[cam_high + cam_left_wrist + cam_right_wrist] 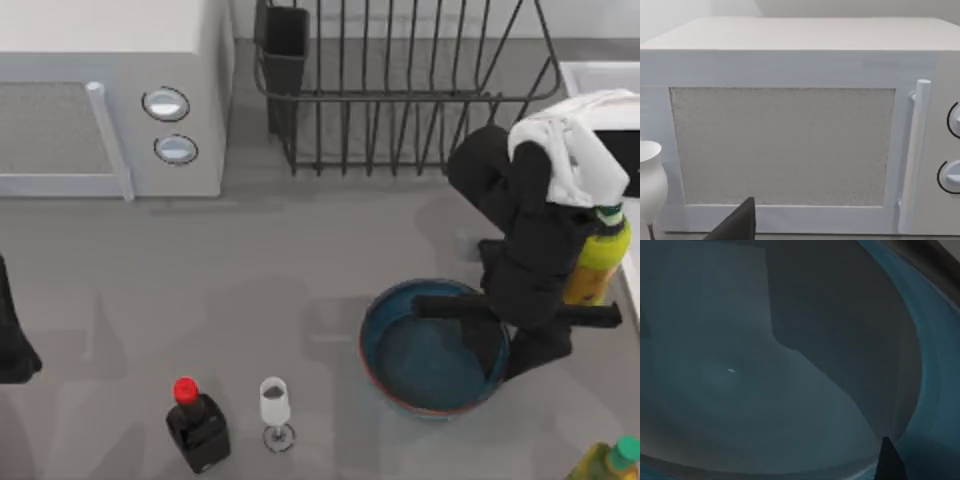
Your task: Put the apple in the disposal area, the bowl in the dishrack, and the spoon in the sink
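Here the right gripper (490,345) is reaching down over the bowl (425,355), which is sitting near the counter's front edge, toward its right side. The arm is coming in from the right so that one finger is going inside the wall and the other outside, which is probably the only sure way to lift a wide, deep vessel by its thin rim. In the right wrist view the blue inside of the bowl (790,390) is very close and a dark fingertip (890,462) is sitting low against the wall; whether the jaws are already pinching that wall I cannot tell.

The dishrack (400,90) is standing at the back edge, well apart from the bowl, with its upright bars open toward the front, so the carry is likely to go straight back.

The left arm (15,330) is waiting parked at the left edge, facing the microwave (785,145).

A black bottle (197,425) and a glass (275,405) are standing near the front edge, clear of that path.
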